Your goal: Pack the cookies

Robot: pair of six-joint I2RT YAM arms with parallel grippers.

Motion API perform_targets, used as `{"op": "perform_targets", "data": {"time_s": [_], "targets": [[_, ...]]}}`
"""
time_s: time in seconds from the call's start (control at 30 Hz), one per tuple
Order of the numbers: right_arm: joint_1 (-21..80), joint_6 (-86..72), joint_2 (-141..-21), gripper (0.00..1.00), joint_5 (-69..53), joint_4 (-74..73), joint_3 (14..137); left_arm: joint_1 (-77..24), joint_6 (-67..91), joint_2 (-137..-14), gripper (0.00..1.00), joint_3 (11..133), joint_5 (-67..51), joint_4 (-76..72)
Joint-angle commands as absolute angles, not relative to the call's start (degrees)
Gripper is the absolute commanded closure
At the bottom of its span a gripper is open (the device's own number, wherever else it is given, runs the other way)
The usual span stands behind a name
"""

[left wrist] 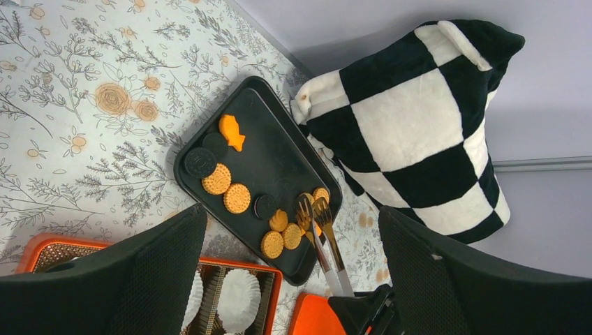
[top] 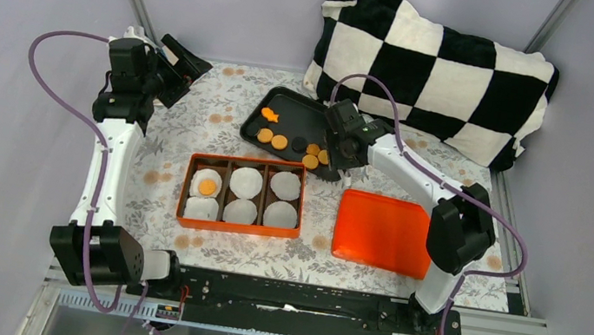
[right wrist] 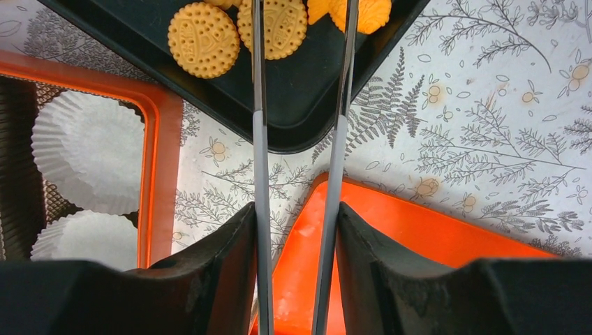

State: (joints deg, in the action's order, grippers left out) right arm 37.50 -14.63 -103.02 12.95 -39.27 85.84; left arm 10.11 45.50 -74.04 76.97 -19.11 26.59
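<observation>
Far left, my left claw hangs open and empty. Right of the orange box, my right claw clamps the tongs over cookies crowded in the black tray's corner. An off-centre pinch could flick one onto the floral cloth.

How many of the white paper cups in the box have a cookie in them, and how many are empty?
Paper cup with a cookie in it: 1
Empty paper cups: 5
Total: 6 cups in the orange box
</observation>
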Motion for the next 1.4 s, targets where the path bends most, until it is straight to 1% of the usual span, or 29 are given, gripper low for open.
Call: {"op": "perform_targets", "data": {"time_s": [0.0, 0.13, 0.53, 1.03, 1.2, 1.3, 1.37], "targets": [[36.98, -16.42, -100.59, 0.53, 14.74, -37.9, 84.23, 9.8, 45.34, -74.42, 0.04, 76.14, -19.92, 24.38], [36.6, -16.65, -99.77, 0.52, 16.7, -39.26, 84.03, 9.76, 45.52, -74.35, 0.04, 76.02, -20.21, 24.22], [36.52, -16.62, -95.41, 0.53, 17.4, -40.65, 84.77, 9.74, 45.52, -73.71, 0.04, 75.84, -20.38, 24.23], [36.46, -17.84, -99.81, 0.52, 14.87, -40.02, 84.06, 9.77, 45.35, -74.53, 0.03, 75.31, -20.66, 24.3], [36.3, -18.09, -103.2, 0.52, 13.69, -39.46, 86.67, 9.76, 45.26, -74.7, 0.03, 75.23, -20.74, 24.31], [36.11, -18.43, -105.97, 0.54, 13.29, -39.69, 89.03, 9.76, 45.18, -74.7, 0.03, 75.15, -20.82, 24.31], [35.96, -18.61, -107.07, 0.58, 12.96, -39.72, 90.13, 9.77, 45.11, -74.55, 0.03, 75.23, -20.83, 24.37]]}}
